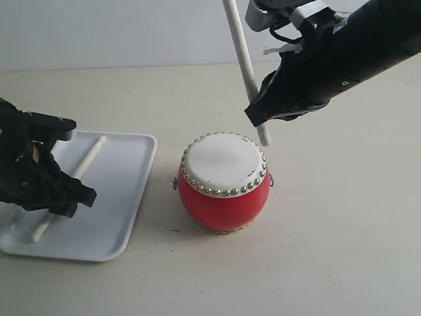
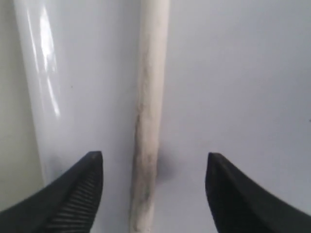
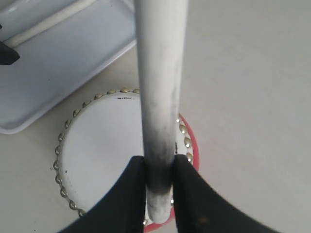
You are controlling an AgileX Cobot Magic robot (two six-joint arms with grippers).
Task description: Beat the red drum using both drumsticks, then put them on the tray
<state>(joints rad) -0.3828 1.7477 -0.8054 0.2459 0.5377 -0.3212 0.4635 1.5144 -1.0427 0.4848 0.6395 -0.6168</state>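
The red drum [image 1: 223,181] with its off-white studded skin stands mid-table, also seen under the jaws as the drum [image 3: 104,160] in the right wrist view. My right gripper [image 1: 258,118] is shut on one drumstick [image 1: 245,66], which rises steeply above the drum's far right edge; the same stick [image 3: 159,87] sits pinched between the black fingers. The other drumstick [image 1: 89,161] lies on the white tray [image 1: 128,210] at left. My left gripper [image 1: 56,197] hovers over it, open, the stick [image 2: 148,131] lying free between the fingers.
The pale tabletop [image 1: 342,230] stretches right of and in front of the drum. The tray's long rim [image 2: 41,87] runs beside the lying stick.
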